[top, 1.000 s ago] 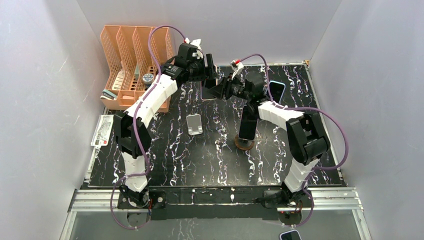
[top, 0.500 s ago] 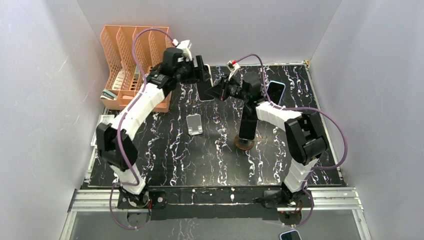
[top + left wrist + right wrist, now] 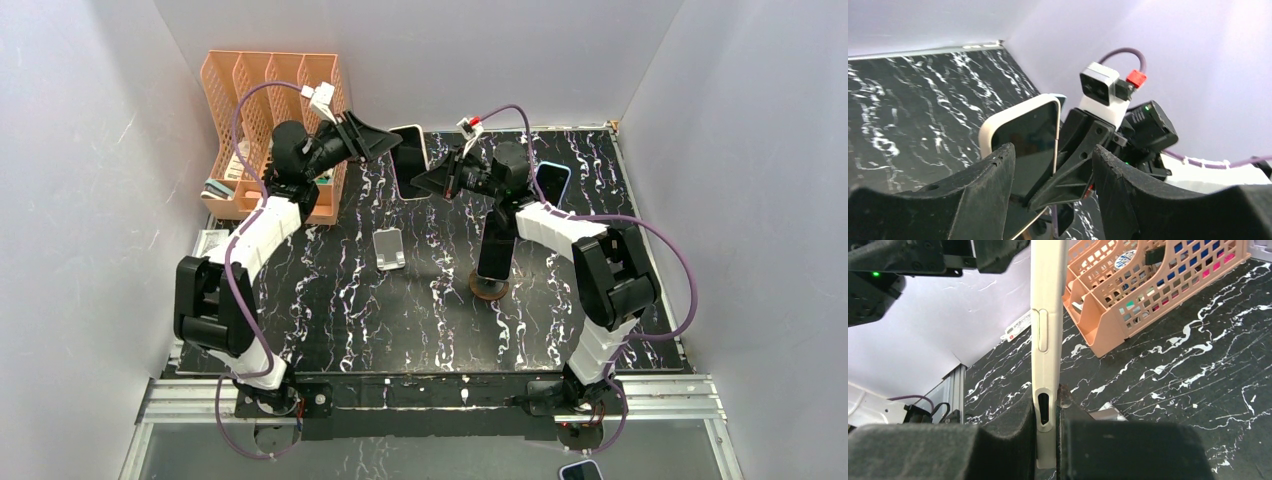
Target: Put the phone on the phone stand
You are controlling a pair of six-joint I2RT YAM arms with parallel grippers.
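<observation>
Black white-veined marble counter [image 3: 400, 320] enclosed by pale grey walls [image 3: 90, 150]. Beyond the small silver metal phone stand [image 3: 389, 247], the right arm's fingers [image 3: 948, 450] clamp the cream-cased smartphone [image 3: 408, 165]; the left arm's fingers [image 3: 973, 200], also beyond it, gape empty.

phone [image 3: 1048, 300]: top cut off above right gripper [image 3: 1047, 415] | lower end buried between its fingers | second phone [image 3: 553, 180] just behind that gripper, half covered
</observation>
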